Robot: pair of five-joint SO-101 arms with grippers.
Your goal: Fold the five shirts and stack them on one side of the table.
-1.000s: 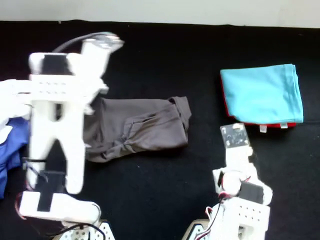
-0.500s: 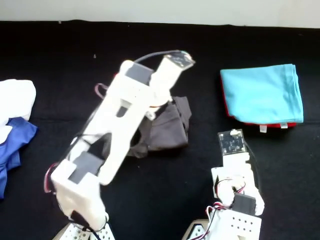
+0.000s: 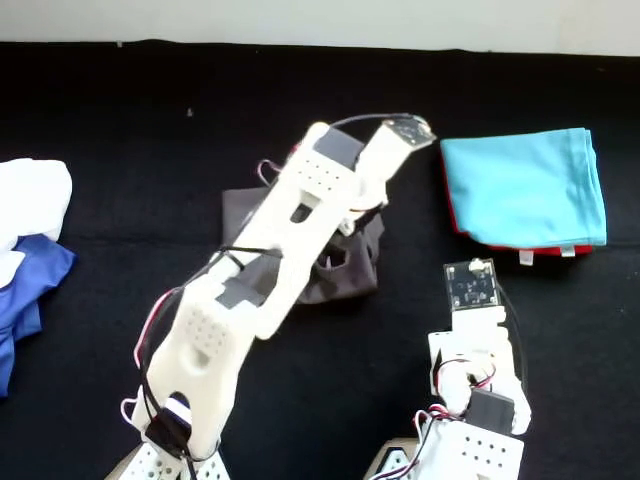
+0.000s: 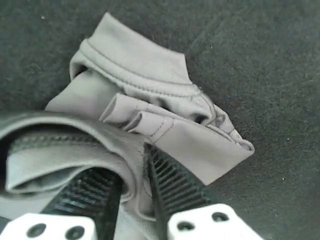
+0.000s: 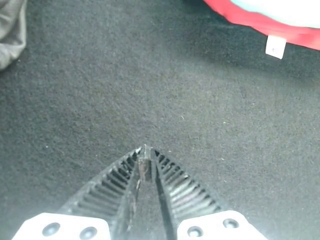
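Note:
A grey shirt (image 3: 335, 260) lies half-folded at the table's middle, mostly under the left arm. In the left wrist view my left gripper (image 4: 132, 172) is shut on a fold of the grey shirt (image 4: 150, 125), the cloth draped over one finger. A folded light-blue shirt (image 3: 525, 185) rests on a folded red shirt (image 3: 530, 250) at the right side of the table. My right gripper (image 5: 144, 162) hangs shut and empty over bare black cloth, near the red shirt's edge (image 5: 260, 22). A white shirt (image 3: 30, 205) and a blue shirt (image 3: 25, 290) lie crumpled at the left edge.
The table (image 3: 120, 120) is covered in black cloth. Bare room lies along the back and in front of the grey shirt. The right arm's base (image 3: 475, 410) stands at the front right.
The left arm has swung from the left side across to the right, carrying one end of the grey shirt over itself, so the shirt is now bunched shorter. The right arm barely moved.

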